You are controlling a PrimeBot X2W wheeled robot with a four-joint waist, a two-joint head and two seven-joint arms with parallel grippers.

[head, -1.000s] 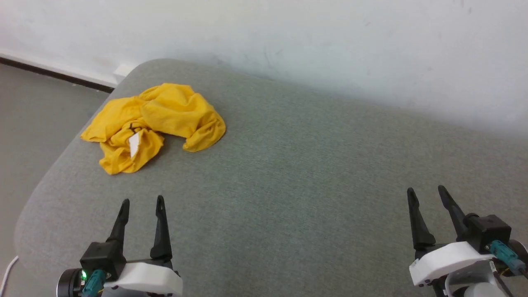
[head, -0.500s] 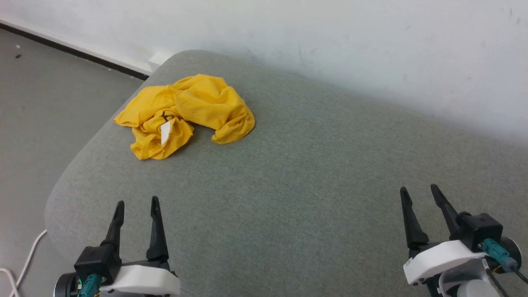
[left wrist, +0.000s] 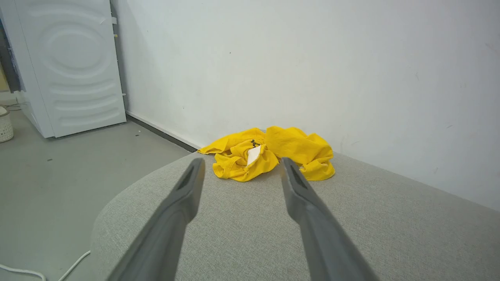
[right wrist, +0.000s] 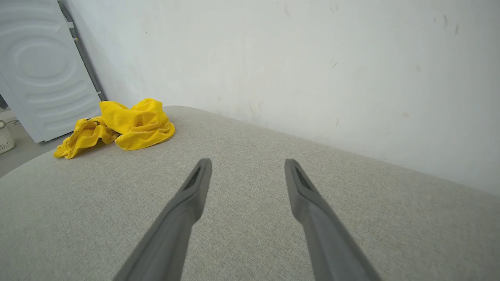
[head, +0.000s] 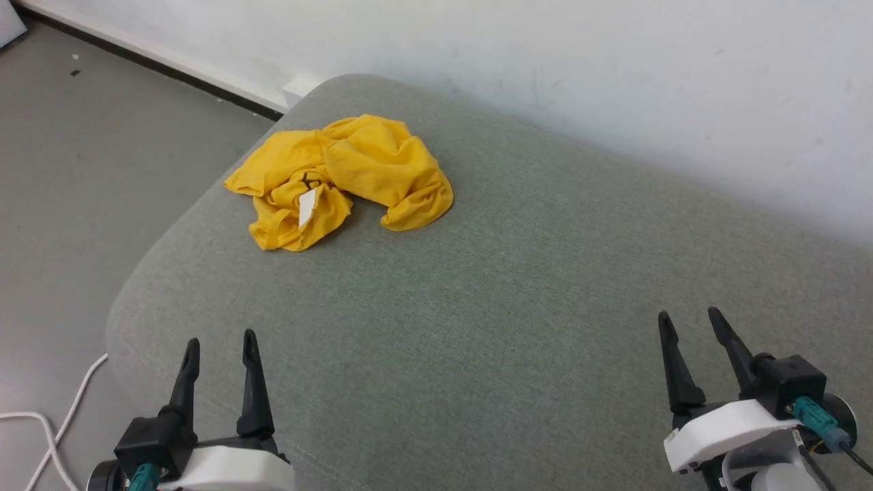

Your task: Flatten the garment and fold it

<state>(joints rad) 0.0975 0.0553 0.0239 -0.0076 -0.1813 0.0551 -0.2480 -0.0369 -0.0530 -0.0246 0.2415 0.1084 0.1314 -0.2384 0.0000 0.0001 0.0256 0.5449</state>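
- Plain white painted wall [head: 614,68] runs behind the seat, with a dark skirting strip at its foot.
- Broad grey-green woven fabric cushion [head: 477,307] with rounded corners fills the middle of the head view.
- Smooth grey floor [head: 89,170] lies off the cushion's left edge.
- White moulded appliance panel [left wrist: 74,70] stands against the wall, on the floor beyond the cushion.
- Bright yellow thin-cloth T-shirt, the garment [head: 348,177], lies crumpled in a heap on the cushion's far left corner, near the wall, with a little black print showing in the folds.
- Left gripper [head: 221,339], dark fingers on a white body, hovers above the cushion's near left edge, well apart from the garment, jaws spread wide and empty.
- Right gripper [head: 689,314] hovers at the near right, jaws likewise spread wide, holding nothing.
- Thin white cable [head: 68,423] curls on the floor.
- Small white label [head: 307,206] pokes out of the garment's folds.
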